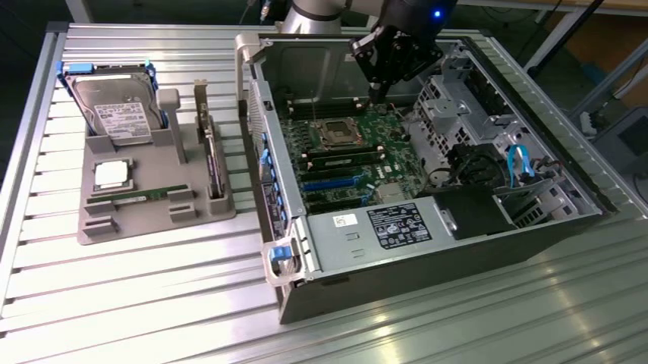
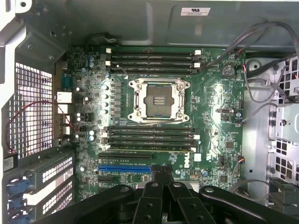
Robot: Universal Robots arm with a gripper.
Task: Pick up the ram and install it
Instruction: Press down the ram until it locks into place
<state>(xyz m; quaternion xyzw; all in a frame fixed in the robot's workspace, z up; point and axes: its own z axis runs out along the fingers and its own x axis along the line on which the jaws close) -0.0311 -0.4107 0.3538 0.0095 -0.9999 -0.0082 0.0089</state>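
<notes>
While over motherboard (image 2: 187,107), shut fingers (image 2: 156,175).

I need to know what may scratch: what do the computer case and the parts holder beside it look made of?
Computer case: probably sheet metal, matte grey inside, with folded edges and punched vent holes. Parts holder: likely moulded or printed plastic, dull grey, with thick blocky slots and rounded corners.

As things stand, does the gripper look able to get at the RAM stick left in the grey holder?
Probably yes: the RAM stick lies uncovered in the holder, though the shut gripper hangs inside the open case.
</notes>
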